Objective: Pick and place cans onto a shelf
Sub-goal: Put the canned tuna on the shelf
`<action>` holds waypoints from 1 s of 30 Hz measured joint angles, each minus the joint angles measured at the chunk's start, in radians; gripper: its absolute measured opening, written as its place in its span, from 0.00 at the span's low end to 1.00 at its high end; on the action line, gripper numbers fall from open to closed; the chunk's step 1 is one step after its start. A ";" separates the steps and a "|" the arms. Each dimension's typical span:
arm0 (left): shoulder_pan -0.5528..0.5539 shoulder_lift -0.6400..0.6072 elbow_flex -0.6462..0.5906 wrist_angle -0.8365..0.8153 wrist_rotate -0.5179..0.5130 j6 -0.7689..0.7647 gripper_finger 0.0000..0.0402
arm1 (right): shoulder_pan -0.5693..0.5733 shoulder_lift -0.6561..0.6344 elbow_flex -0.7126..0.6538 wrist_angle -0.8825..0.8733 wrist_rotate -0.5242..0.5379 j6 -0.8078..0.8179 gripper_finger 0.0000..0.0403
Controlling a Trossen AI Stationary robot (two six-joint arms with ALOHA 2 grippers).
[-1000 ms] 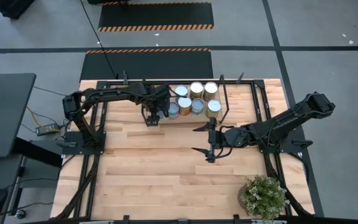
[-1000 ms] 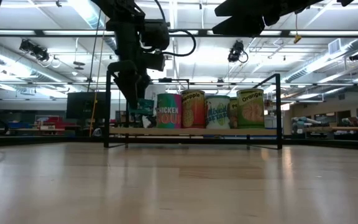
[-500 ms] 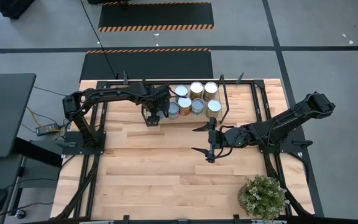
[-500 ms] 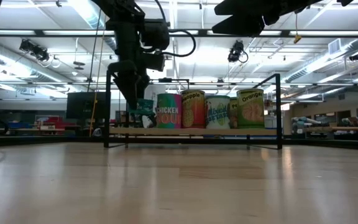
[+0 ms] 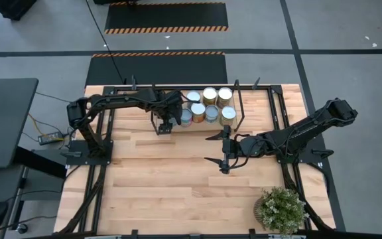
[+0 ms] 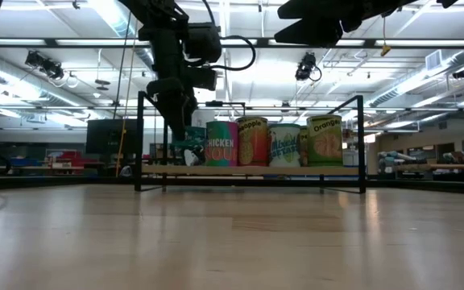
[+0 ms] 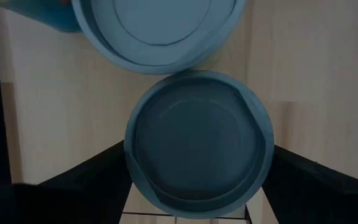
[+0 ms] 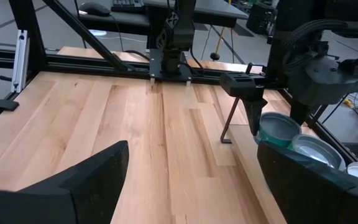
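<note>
Already loaded: the shelf (image 5: 239, 123) at the table's far edge carries the cans (image 5: 209, 104), packed lid-up in two rows.

Seven lids show from above. Over the shelf's left end the left gripper (image 5: 165, 124) points down with a can (image 7: 197, 143) between its fingers (image 7: 98, 174), which sit against both its sides; a neighbouring can touches it. Mid-table, well clear, the right gripper (image 5: 217, 149) hangs spread wide, holding nothing.

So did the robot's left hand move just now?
Yes, a little. In the low view the left hand and its can sit closer to the pink can on the shelf than a moment ago.
</note>
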 joint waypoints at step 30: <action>0.003 0.021 0.001 -0.016 0.002 -0.084 0.79 | 0.000 0.000 0.000 -0.003 0.000 0.015 0.90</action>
